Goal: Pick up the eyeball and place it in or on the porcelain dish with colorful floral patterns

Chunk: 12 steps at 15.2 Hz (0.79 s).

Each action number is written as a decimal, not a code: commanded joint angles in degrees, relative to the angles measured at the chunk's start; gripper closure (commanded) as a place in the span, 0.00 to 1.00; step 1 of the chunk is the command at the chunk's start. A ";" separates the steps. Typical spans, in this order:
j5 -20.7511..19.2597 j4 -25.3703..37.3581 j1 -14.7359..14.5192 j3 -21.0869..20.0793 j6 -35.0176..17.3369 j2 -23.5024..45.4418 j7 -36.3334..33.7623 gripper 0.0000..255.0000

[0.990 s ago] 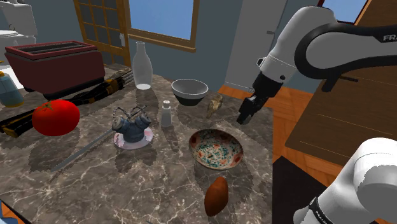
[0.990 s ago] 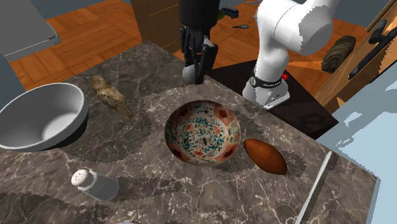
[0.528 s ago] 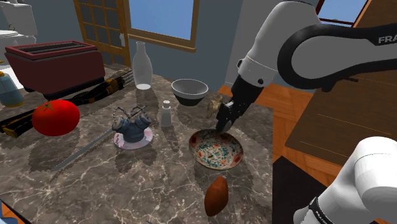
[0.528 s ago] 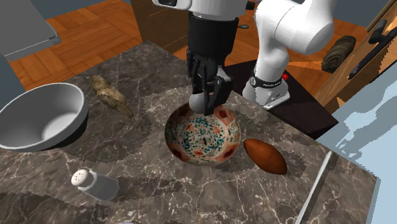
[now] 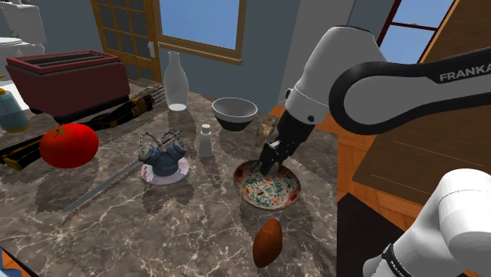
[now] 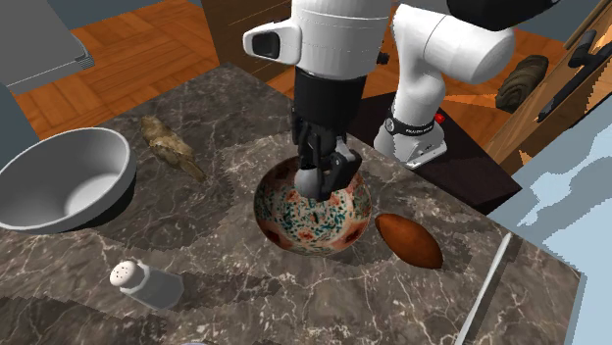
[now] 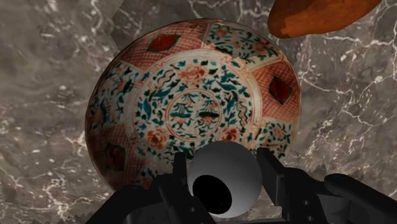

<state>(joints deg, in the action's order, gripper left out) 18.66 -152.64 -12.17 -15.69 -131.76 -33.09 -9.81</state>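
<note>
The gripper (image 6: 318, 178) is closed on the eyeball (image 7: 223, 175): in the wrist view the two black fingers clasp the pale sphere from either side, with its dark pupil turned toward the camera.

Note the relation that governs the next move. The patterned dish (image 7: 191, 95) lies straight below the gripper, on the marbled tabletop (image 6: 196, 284). The eyeball is roughly over the dish's middle. In the second exterior view it hangs above about the middle of the dish; in the shoulder view the gripper sits above the dish too. The dish's central motif lies ahead of the fingertips, along the line on which the wrist camera looks.

The eyeball is round, so it has no long axis to align. Judged from these views, it could roll against the wall if released here. Consider lowering before you open. Keep clear of the brown oval object (image 6: 409, 240) just beside the dish.
</note>
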 commanded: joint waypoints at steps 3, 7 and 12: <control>0.76 -2.10 -0.35 -0.53 -3.64 1.51 0.40 1.00; 1.12 -3.02 -0.49 -0.75 -5.50 2.47 0.67 1.00; 1.12 -3.02 -0.49 -0.75 -5.50 2.47 0.67 1.00</control>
<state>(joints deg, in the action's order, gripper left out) 19.78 -155.66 -12.66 -16.44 -137.25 -30.62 -9.14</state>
